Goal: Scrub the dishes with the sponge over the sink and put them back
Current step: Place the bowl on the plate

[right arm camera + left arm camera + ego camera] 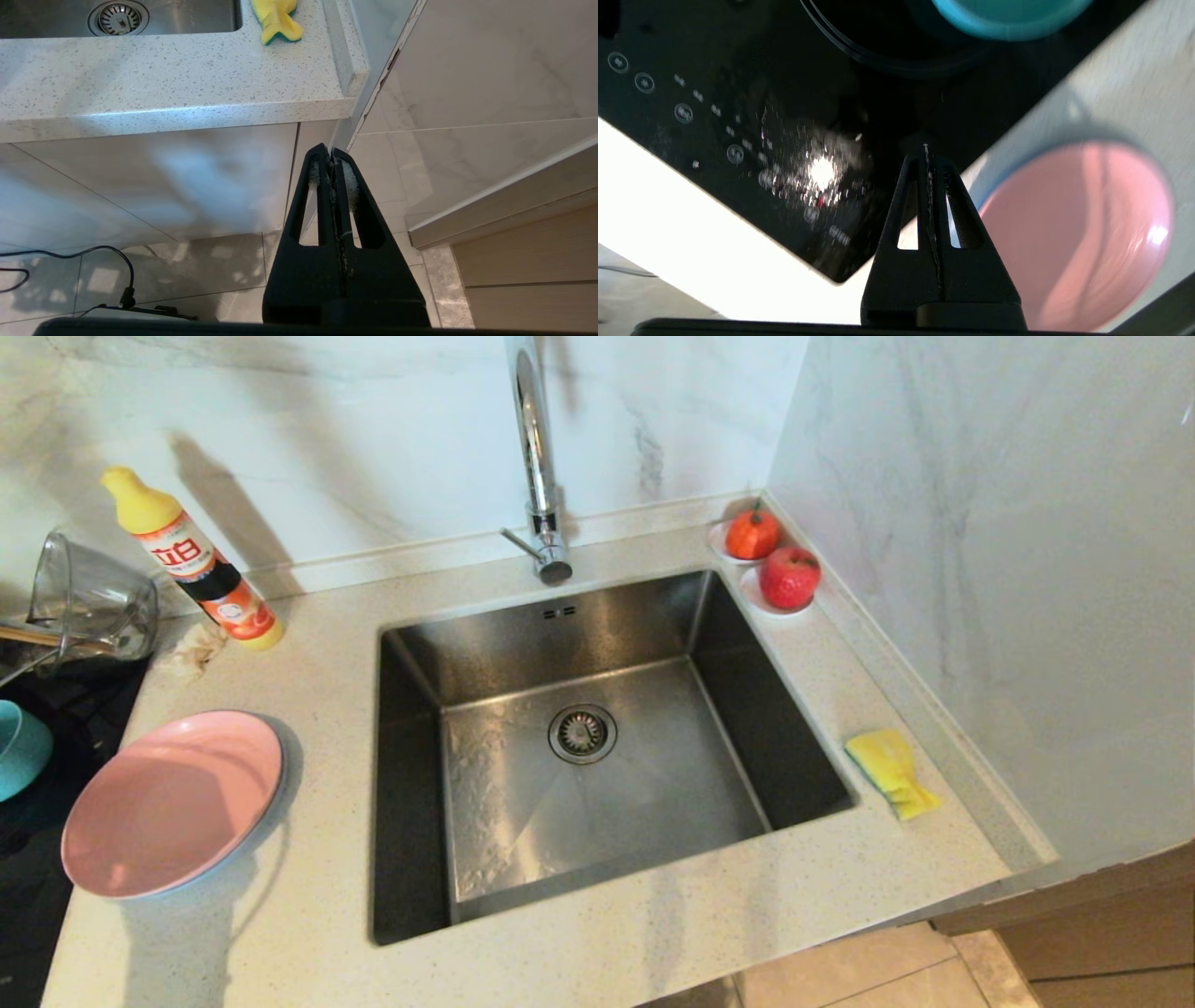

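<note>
Speckled countertop point(308, 933) nearest me: pink plate point(173, 803) left of sink point(597, 747), sponge point(892, 772) right. I see left gripper point(927, 151) pinched closed, empty, over cooktop point(738, 116); right gripper point(331, 154) closed, parked low. Teal bowl point(19, 747) further left.

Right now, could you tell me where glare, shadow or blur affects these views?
Left wrist view: strong glare spot on the black cooktop, the counter edge blown out white; pink plate and teal bowl look soft. Head view: the detergent bottle casts a long shadow on the wall. Right wrist view: sponge sharp, counter unevenly lit.
</note>
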### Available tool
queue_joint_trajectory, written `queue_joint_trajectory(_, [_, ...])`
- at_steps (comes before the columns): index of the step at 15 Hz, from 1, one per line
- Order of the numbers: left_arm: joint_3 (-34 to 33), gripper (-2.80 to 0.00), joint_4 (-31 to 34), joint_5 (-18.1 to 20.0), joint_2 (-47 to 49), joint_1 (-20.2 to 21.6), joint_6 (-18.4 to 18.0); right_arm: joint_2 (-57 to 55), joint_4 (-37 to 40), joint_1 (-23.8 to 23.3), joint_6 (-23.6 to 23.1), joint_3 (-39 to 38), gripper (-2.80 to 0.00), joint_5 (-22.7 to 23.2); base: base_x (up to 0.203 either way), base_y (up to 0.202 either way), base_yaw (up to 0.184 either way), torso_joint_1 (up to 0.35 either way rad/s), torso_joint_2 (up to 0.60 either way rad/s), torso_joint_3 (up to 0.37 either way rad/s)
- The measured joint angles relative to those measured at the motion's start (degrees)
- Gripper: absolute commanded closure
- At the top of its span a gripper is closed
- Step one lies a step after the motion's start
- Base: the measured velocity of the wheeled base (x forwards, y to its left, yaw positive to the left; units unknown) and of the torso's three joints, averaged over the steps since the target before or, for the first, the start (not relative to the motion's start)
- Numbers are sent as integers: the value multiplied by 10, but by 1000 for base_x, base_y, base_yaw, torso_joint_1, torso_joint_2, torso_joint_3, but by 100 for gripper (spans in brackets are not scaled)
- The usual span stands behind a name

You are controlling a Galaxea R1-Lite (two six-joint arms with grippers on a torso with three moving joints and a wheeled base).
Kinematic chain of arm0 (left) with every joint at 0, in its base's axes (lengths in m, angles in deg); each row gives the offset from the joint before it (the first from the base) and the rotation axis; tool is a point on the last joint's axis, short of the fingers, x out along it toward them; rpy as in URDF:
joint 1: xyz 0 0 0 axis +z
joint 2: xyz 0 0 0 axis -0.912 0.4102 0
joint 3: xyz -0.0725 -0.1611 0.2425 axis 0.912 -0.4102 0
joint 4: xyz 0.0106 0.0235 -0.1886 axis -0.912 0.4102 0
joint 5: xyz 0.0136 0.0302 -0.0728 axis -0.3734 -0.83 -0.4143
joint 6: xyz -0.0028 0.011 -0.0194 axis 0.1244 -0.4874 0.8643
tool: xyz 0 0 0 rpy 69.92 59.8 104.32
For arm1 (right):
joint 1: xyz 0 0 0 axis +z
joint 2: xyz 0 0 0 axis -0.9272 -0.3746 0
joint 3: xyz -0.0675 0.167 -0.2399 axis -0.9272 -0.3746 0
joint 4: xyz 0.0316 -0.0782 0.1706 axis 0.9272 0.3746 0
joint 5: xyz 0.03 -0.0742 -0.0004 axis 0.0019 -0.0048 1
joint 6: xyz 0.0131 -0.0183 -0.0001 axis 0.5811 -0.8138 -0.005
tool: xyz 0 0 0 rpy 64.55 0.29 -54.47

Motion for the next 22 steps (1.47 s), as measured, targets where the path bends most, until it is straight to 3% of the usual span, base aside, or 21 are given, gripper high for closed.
queue_joint_trajectory(2, [31,0,0,-2,21,7,29,0,0,0,0,-1,0,0,0,0,0,0,0,0])
queue_joint_trajectory(3, [46,-280,0,-2,32,11,44,0,0,0,0,-1,0,0,0,0,0,0,0,0])
queue_joint_trajectory(6, [82,-280,1,-2,61,15,101,0,0,0,0,-1,0,0,0,0,0,0,0,0])
queue_joint_trajectory(10, [89,-280,-1,3,85,15,149,0,0,0,0,-1,0,0,0,0,0,0,0,0])
queue_joint_trajectory(17, [94,-280,-23,1,126,14,187,0,0,0,0,-1,0,0,0,0,0,0,0,0])
queue_joint_trajectory(22, [95,-280,-21,-4,147,15,191,0,0,0,0,-1,0,0,0,0,0,0,0,0])
